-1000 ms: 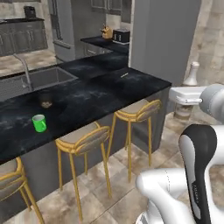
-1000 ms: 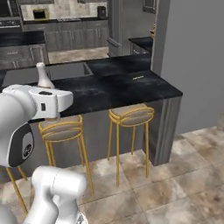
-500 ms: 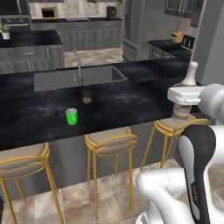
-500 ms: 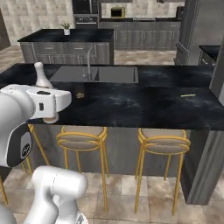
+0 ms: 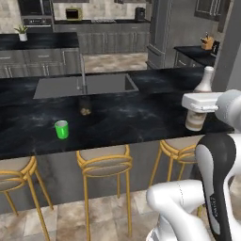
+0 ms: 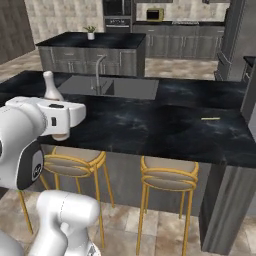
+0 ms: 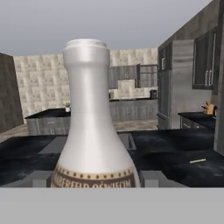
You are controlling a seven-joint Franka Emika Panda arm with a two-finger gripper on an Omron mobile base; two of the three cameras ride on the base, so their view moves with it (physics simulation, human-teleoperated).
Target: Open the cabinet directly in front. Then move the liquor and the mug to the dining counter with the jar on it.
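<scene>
Black marble table (image 5: 141,117) carries a small bright green mug (image 5: 61,129) and a dark see-through jar (image 5: 85,105). End effector (image 5: 196,114) is clamped on the slim pale beige liquor bottle (image 7: 93,131).

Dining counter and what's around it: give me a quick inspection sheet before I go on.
Surface: the dining counter is black marble with an inset sink and a faucet.
Job's things: the liquor stands upright in the hand, above the counter's near edge; the mug stands upright on the counter; the jar sits in front of the sink, apart from the mug.
Clutter: a thin yellowish stick lies flat on the counter.
Hand: closed on the bottle's upper body.
Cables: nothing seen.
Surroundings: yellow-framed stools under the near edge; a second island with a potted plant behind.
</scene>
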